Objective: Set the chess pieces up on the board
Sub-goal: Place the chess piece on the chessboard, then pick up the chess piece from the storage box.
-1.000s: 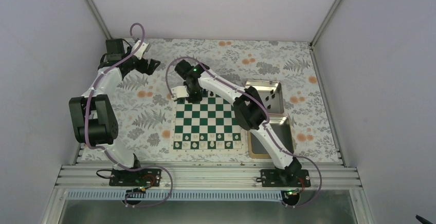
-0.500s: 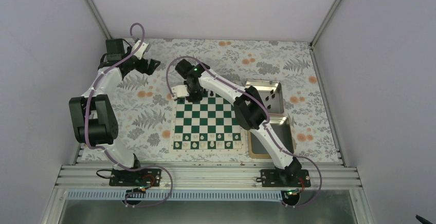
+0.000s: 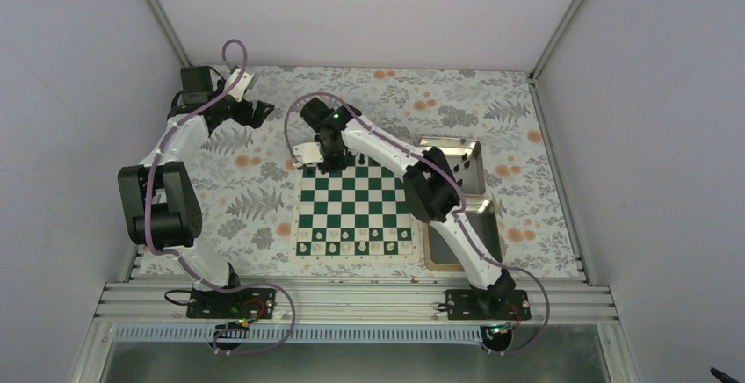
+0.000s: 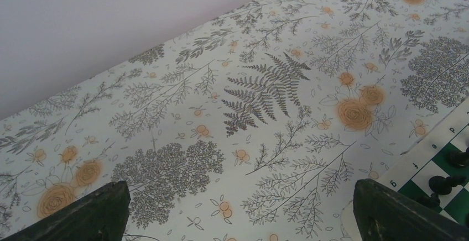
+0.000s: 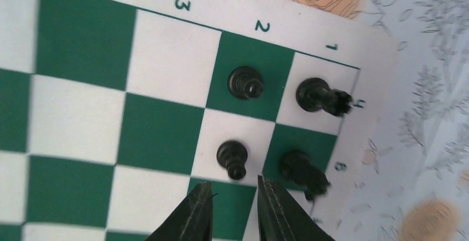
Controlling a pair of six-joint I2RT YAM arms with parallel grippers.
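Observation:
The green-and-white board (image 3: 355,207) lies mid-table. My right gripper (image 3: 327,163) hovers over its far left corner. In the right wrist view its fingers (image 5: 235,187) stand a little apart with nothing between them, just below a black pawn (image 5: 232,158) on a white square. Three more black chess pieces stand nearby: another pawn (image 5: 245,82), a rook (image 5: 321,96) and a knight (image 5: 301,172). My left gripper (image 3: 260,112) is off the board at the far left, jaws wide open over the floral cloth (image 4: 239,188). The board's corner (image 4: 437,158) shows at its right edge.
Two silver tins sit right of the board: the far one (image 3: 452,162) holds black pieces, the near one (image 3: 463,234) is partly under the right arm. White pieces (image 3: 355,247) line the board's near rows. Walls enclose the table.
My right gripper's jaws have parted and it has shifted slightly at the board's far left corner. The left arm has not moved.

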